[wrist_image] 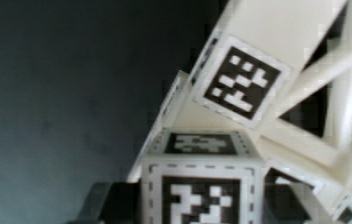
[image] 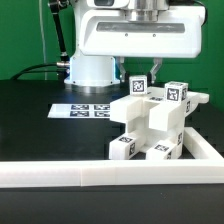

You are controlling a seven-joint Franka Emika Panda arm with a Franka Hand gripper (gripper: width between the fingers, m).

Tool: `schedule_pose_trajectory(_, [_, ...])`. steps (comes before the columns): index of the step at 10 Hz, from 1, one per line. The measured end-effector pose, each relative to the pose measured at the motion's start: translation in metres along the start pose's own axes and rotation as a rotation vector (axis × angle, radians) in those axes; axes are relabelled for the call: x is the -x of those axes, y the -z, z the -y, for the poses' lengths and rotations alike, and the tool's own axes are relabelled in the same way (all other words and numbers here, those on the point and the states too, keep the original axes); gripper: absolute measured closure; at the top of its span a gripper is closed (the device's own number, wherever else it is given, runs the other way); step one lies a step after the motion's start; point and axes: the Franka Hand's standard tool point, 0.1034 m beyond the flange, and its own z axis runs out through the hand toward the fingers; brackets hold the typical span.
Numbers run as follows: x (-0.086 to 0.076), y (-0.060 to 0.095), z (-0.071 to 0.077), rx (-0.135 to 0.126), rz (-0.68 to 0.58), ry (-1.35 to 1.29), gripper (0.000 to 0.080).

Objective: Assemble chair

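the gripper (image: pixel 143 72) comes straight down over the half-built chair (image: pixel 152 125) and its fingers are drawn in narrow at the tagged post (image: pixel 138 87) that sticks up at the top of the stack — it looks clamped on that post, though the exterior view is too small to show the contact cleanly. in the wrist view the chair (wrist_image: pixel 244 110) fills about the right half of the picture, tagged blocks and slanted white bars close under the camera, with only dark counter (wrist_image: pixel 66 90) beside them.

the chair sits on the black counter (image: pixel 30 110), its lower blocks pressed into the corner of the white rail (image: pixel 100 176) that runs along the near edge and up the exterior view's right side. the marker board (image: pixel 88 109) lies flat just behind it, toward the exterior view's left.

the likely trouble: the pieces look only loosely seated, so a sideways pull or twist on the post could tip the whole stack or pop a joint apart. a grip that is off-centre could also let the post slip and drop skew.

room to move is lopsided — the rail blocks the near side and the exterior view's right, and the arm's white base (image: pixel 90 68) stands behind. the open counter lies to the exterior view's left, and straight up is free.
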Motion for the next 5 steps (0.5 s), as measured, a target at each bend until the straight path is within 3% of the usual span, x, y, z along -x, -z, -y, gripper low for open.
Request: schedule_pose_trajectory(5, [-0.0030, -0.0008, 0.0024, -0.006, -0.001, -0.462, 0.0515])
